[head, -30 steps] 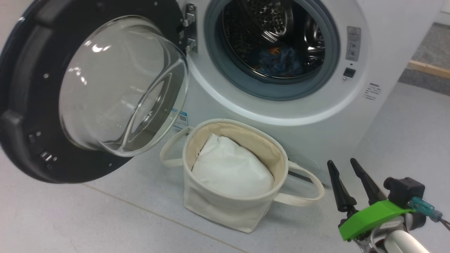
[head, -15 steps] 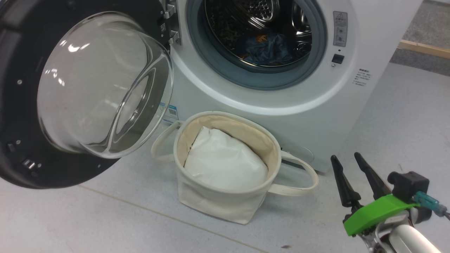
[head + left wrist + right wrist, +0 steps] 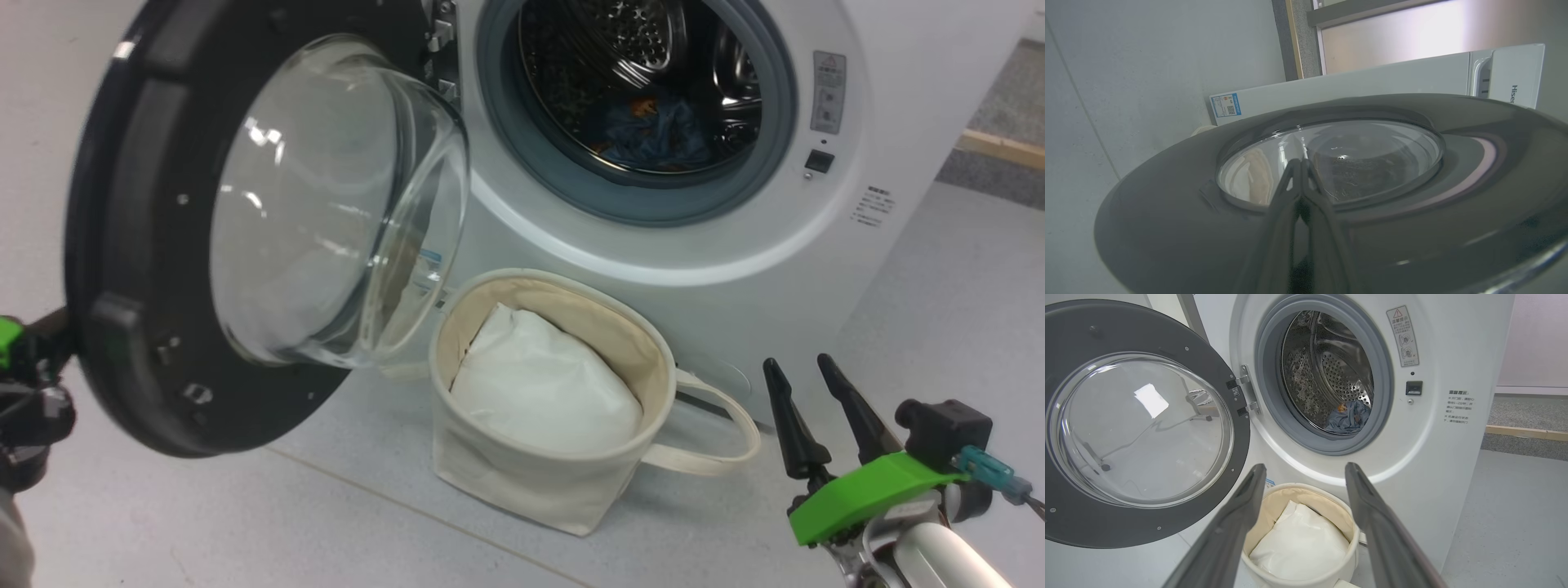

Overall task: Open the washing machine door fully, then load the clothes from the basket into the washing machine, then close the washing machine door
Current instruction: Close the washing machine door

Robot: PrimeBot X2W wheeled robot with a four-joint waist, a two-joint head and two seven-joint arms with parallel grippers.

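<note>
The washing machine (image 3: pixel 898 82) stands with its round opening uncovered. Its glossy black door (image 3: pixel 122 245) hangs on the left hinge, glass bowl facing the basket. The blue patterned clothes (image 3: pixel 653 135) lie low in the steel drum, also in the right wrist view (image 3: pixel 1348 416). The cream basket (image 3: pixel 531 482) sits on the floor before the machine, holding a plain white bundle (image 3: pixel 543 388). My left gripper (image 3: pixel 1301 163) is shut, its tips against the door's outer face (image 3: pixel 1412 212); in the head view its fingers are hidden behind the door. My right gripper (image 3: pixel 795 362) is open at the lower right, holding nothing.
The door's lower edge overhangs the basket's left handle side. A wooden strip (image 3: pixel 1000 147) and grey carpet lie right of the machine. The latch socket (image 3: pixel 819 161) is on the front panel right of the opening. Grey floor spreads in front.
The head camera has shifted. The door has swung some way towards the machine's front, and my left wrist has come into view at the left edge. The right gripper stays open in place.
</note>
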